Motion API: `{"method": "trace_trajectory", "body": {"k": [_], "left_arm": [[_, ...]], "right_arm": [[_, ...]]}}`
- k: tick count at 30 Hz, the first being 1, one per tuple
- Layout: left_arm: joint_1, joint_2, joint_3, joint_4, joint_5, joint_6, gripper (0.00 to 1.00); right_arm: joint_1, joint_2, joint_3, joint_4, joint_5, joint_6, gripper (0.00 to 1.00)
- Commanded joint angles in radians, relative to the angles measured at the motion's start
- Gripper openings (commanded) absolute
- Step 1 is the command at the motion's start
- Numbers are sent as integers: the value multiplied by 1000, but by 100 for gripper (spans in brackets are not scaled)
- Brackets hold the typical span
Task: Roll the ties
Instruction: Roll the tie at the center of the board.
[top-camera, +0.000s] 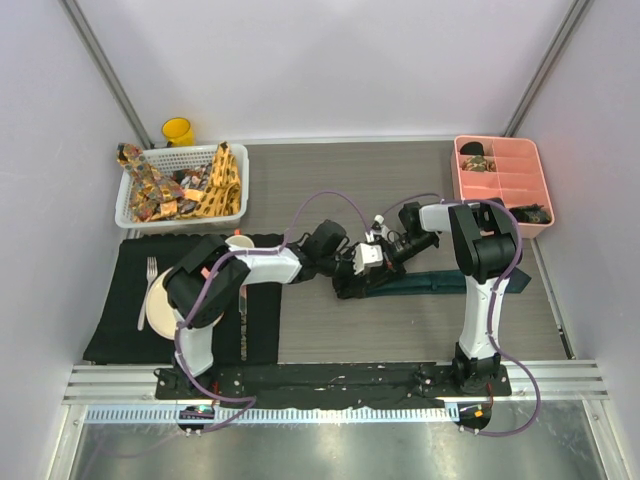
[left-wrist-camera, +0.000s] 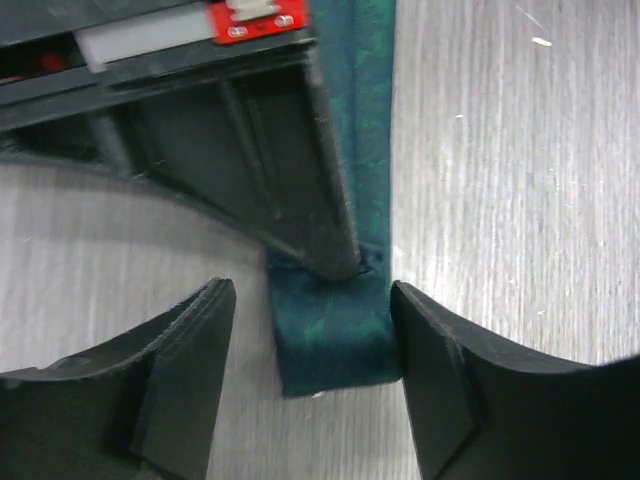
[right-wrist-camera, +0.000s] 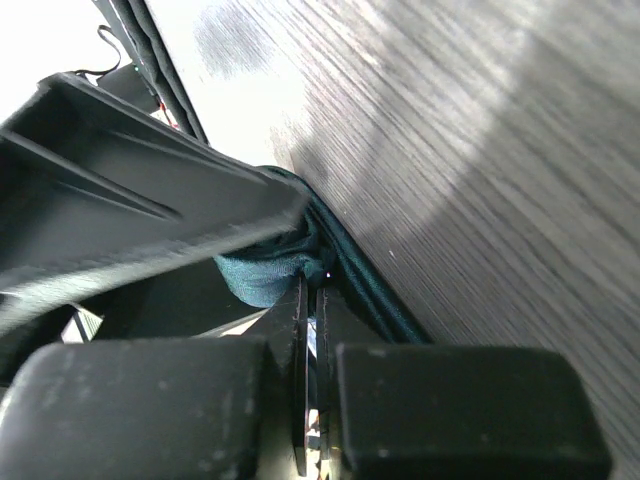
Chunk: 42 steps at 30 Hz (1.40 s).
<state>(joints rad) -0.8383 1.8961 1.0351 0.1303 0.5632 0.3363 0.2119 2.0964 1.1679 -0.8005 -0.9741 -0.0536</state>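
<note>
A dark teal tie (top-camera: 450, 283) lies flat across the middle of the table, running right past the right arm's base. My left gripper (top-camera: 345, 278) is open at the tie's left end. In the left wrist view the folded end of the tie (left-wrist-camera: 335, 340) lies on the table between its open fingers (left-wrist-camera: 190, 340). My right gripper (top-camera: 378, 262) reaches in from the right, shut, with its tips pinching the fabric at that fold (right-wrist-camera: 262, 278). It shows as a black finger (left-wrist-camera: 290, 190) on the tie. Yellow-orange (top-camera: 222, 182) and brownish patterned ties (top-camera: 150, 188) lie in a basket.
The white basket (top-camera: 128, 212) stands at the back left, with a yellow cup (top-camera: 178, 131) behind it. A black placemat (top-camera: 110, 310) holds a plate (top-camera: 157, 305), a fork (top-camera: 147, 290) and a white mug (top-camera: 240, 242). A pink divided tray (top-camera: 505, 185) is at the back right.
</note>
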Motion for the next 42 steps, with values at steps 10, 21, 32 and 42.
{"method": "trace_trajectory", "body": {"k": [10, 21, 32, 42], "left_arm": [[-7, -63, -95, -124, -60, 92, 46], [-12, -61, -122, -118, -97, 130, 30], [-24, -42, -98, -127, -137, 139, 38], [11, -92, -99, -95, -91, 58, 69]], "right_arm": [[14, -35, -40, 126, 187, 52, 2], [33, -162, 12, 24, 49, 52, 47], [103, -67, 7, 49, 112, 86, 34], [40, -30, -2, 14, 244, -37, 1]]}}
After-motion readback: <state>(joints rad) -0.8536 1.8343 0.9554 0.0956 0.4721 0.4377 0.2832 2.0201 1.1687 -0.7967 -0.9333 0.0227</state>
